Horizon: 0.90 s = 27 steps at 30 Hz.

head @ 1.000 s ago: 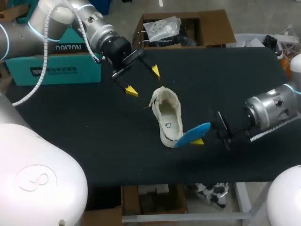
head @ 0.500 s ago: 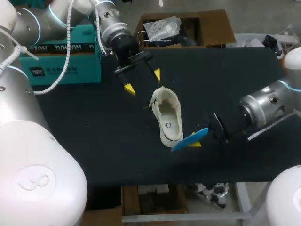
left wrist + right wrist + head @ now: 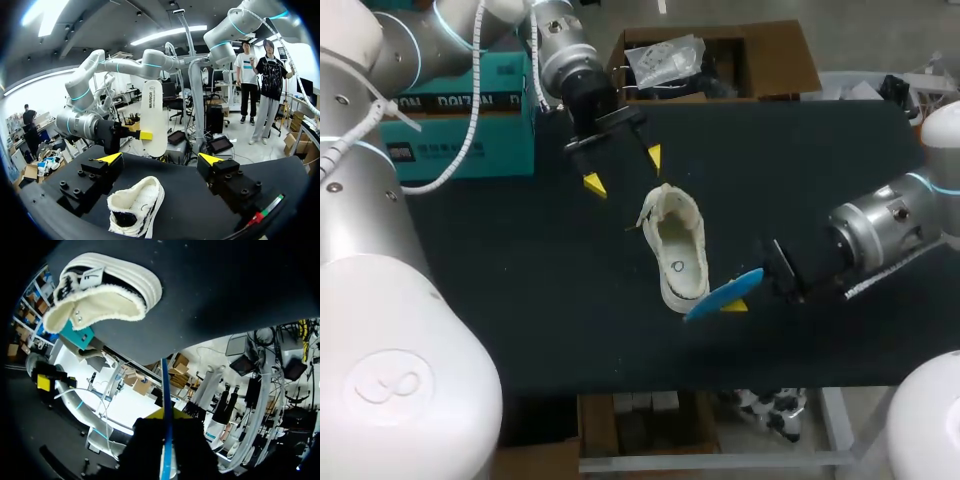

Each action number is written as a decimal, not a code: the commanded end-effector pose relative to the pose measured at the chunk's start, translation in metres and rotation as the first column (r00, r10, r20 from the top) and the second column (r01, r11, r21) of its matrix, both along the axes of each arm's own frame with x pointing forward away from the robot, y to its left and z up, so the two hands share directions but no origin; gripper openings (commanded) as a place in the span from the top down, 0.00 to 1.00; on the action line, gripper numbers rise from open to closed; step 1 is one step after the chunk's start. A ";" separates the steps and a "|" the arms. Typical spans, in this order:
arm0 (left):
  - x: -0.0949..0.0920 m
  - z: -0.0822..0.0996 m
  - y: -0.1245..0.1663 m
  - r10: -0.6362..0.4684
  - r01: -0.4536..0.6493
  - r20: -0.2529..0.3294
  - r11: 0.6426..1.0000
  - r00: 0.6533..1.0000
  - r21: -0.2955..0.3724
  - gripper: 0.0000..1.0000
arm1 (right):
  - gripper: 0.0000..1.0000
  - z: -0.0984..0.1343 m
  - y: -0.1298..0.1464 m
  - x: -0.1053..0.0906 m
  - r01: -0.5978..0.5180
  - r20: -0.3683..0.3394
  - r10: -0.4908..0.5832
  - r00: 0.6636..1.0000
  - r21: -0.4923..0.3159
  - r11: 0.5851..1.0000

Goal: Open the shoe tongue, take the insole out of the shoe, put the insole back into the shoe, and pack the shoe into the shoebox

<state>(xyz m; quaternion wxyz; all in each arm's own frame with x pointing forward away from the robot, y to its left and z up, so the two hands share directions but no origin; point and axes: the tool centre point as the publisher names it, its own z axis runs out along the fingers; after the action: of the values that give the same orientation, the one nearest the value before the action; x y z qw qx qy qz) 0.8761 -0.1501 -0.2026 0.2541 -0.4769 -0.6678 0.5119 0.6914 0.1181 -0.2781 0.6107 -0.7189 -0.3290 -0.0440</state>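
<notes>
One insole [image 3: 713,298] pinched in right tool [image 3: 737,303], just beside shoe [image 3: 677,250].

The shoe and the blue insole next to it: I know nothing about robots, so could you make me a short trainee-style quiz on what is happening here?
1. Fill in: the left gripper, hanging over the table beyond the shoe, has its fingers ___ (open or shut).
2. True or false: the blue insole lies flat inside the shoe.
3. Which one holds the insole? A) the left gripper B) the right gripper C) neither; it rests on the table.

Key: 1 open, with nothing between the fingers. 2 false; it is held up at one end of the shoe. 3 B; the right wrist view shows it edge-on between that gripper's fingers.
</notes>
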 end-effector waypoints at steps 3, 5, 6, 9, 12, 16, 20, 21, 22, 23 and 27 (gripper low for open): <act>0.000 -0.001 0.000 0.001 -0.001 -0.003 1.000 1.000 -0.002 0.00 | 1.00 0.000 -0.001 0.000 0.000 0.000 0.000 1.000 0.002 1.000; 0.000 -0.001 0.000 0.001 -0.001 -0.003 1.000 1.000 -0.002 0.00 | 1.00 0.000 -0.001 0.000 0.000 0.000 0.000 1.000 0.002 1.000; 0.000 -0.001 0.000 0.001 -0.001 -0.003 1.000 1.000 -0.002 0.00 | 1.00 0.000 -0.001 0.000 0.000 0.000 0.000 1.000 0.002 1.000; 0.000 -0.001 0.000 0.001 -0.001 -0.003 1.000 1.000 -0.002 0.00 | 1.00 0.000 -0.001 0.000 0.000 0.000 0.000 1.000 0.002 1.000; 0.000 -0.001 0.000 0.001 -0.001 -0.003 1.000 1.000 -0.002 0.00 | 1.00 0.000 -0.001 0.000 0.000 0.000 0.000 1.000 0.002 1.000; 0.000 -0.001 0.000 0.001 -0.001 -0.003 1.000 1.000 -0.002 0.00 | 1.00 0.000 -0.001 0.000 0.000 0.000 0.000 1.000 0.002 1.000; 0.000 -0.001 0.000 0.001 -0.001 -0.003 1.000 1.000 -0.002 0.00 | 1.00 0.000 -0.001 0.000 0.000 0.000 0.000 1.000 0.002 1.000; 0.000 -0.001 0.000 0.001 -0.001 -0.003 1.000 1.000 -0.002 0.00 | 1.00 0.000 -0.001 0.000 0.000 0.000 0.000 1.000 0.002 1.000; -0.004 -0.002 0.002 0.024 -0.024 0.003 1.000 1.000 -0.017 0.00 | 1.00 0.000 -0.001 0.000 0.000 0.000 0.000 1.000 0.002 1.000; -0.010 -0.002 0.003 0.058 -0.057 0.012 0.998 0.998 -0.020 0.00 | 1.00 -0.001 0.001 0.002 0.014 0.002 -0.014 1.000 0.001 1.000; -0.036 -0.003 0.007 0.167 -0.165 0.056 0.986 0.984 -0.037 0.00 | 1.00 -0.005 0.012 0.009 0.061 0.014 -0.061 0.998 0.003 0.998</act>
<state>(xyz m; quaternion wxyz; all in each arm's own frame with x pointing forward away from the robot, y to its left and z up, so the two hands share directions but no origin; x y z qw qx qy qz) 0.8775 -0.1484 -0.2064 0.2429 -0.4671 -0.6740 0.5181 0.7045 0.1238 -0.2802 0.6088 -0.7264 -0.3130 -0.0618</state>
